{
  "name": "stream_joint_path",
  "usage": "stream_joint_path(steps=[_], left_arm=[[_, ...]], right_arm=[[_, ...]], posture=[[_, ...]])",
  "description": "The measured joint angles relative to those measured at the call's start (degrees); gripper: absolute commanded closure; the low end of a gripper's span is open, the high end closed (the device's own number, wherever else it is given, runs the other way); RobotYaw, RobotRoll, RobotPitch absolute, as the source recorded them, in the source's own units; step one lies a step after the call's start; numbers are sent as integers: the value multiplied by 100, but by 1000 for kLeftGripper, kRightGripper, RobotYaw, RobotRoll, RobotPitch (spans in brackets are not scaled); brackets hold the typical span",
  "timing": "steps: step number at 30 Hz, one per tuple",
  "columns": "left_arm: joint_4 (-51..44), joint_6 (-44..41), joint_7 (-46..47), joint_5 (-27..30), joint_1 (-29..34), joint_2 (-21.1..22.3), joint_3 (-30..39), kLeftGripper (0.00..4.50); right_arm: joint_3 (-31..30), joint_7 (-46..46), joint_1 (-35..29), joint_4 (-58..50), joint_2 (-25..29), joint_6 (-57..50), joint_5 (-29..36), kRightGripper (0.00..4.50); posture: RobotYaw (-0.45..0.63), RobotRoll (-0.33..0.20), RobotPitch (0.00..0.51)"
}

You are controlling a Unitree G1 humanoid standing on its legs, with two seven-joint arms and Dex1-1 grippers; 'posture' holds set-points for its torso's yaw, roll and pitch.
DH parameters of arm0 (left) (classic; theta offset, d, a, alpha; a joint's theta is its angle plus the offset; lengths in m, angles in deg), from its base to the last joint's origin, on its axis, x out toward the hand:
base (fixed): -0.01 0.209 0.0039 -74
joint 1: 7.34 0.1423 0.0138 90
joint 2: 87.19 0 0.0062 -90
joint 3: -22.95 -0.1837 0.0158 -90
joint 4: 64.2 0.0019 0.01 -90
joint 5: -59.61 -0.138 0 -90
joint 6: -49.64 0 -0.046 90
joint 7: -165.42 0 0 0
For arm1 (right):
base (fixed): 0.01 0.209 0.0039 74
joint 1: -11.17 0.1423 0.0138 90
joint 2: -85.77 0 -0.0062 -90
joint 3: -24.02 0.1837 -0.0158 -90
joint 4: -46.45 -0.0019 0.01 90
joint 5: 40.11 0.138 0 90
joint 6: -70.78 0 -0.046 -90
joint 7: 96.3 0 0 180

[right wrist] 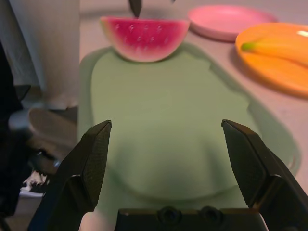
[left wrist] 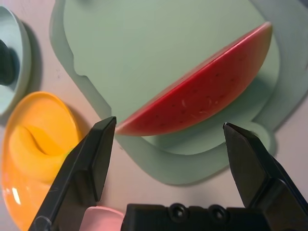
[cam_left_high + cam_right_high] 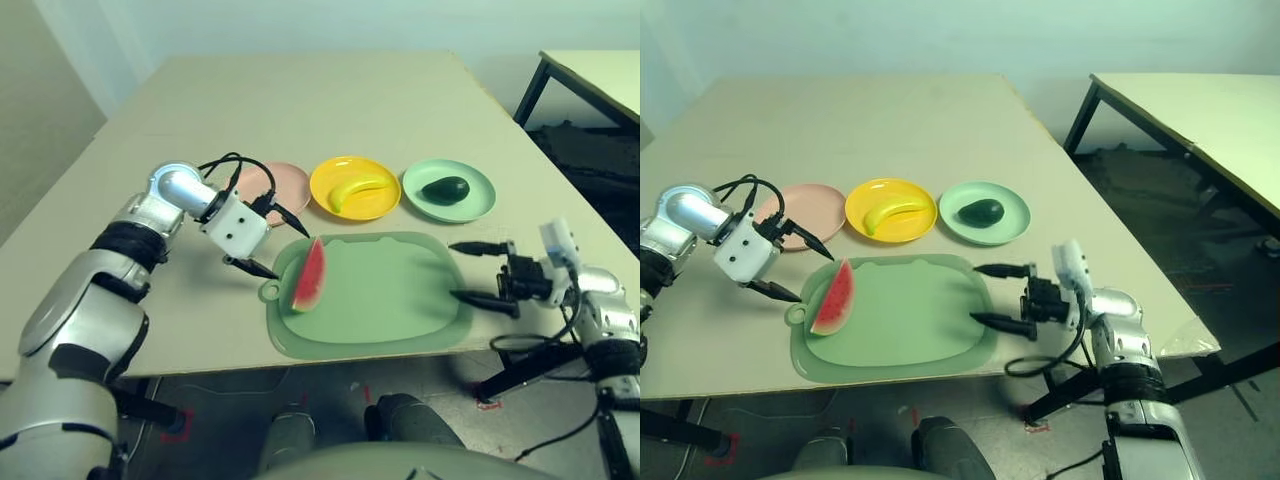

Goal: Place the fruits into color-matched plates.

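Both end effectors (image 3: 278, 243) (image 3: 482, 273) wide open, empty

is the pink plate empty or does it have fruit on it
Empty. The pink plate holds no fruit; the watermelon wedge lies on the green mat, apart from it.

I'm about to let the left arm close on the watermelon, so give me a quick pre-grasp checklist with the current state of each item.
1. Left gripper jaws open: ok.
2. Watermelon wedge lies free on the green mat, ahead of the jaws: ok.
3. Jaws already straddling the wedge: not ok, they sit short of it.
4. Pink plate bare and ready: ok.
5. Banana in yellow plate, avocado in mint plate: ok.
6. Right gripper open, apart from the wedge: ok.
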Motion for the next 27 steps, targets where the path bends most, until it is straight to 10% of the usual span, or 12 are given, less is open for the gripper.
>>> stream_joint_path(steps=[14, 27], left_arm=[[502, 578, -2, -84, -139, -286, -813, 0], [668, 537, -2, -537, 279, -796, -182, 0]], right_arm=[[-78, -4, 312, 350, -21, 147, 102, 40], [1, 0, 227, 209, -74, -31, 24, 40]], posture=[[-217, 0, 9], [-227, 0, 7]])
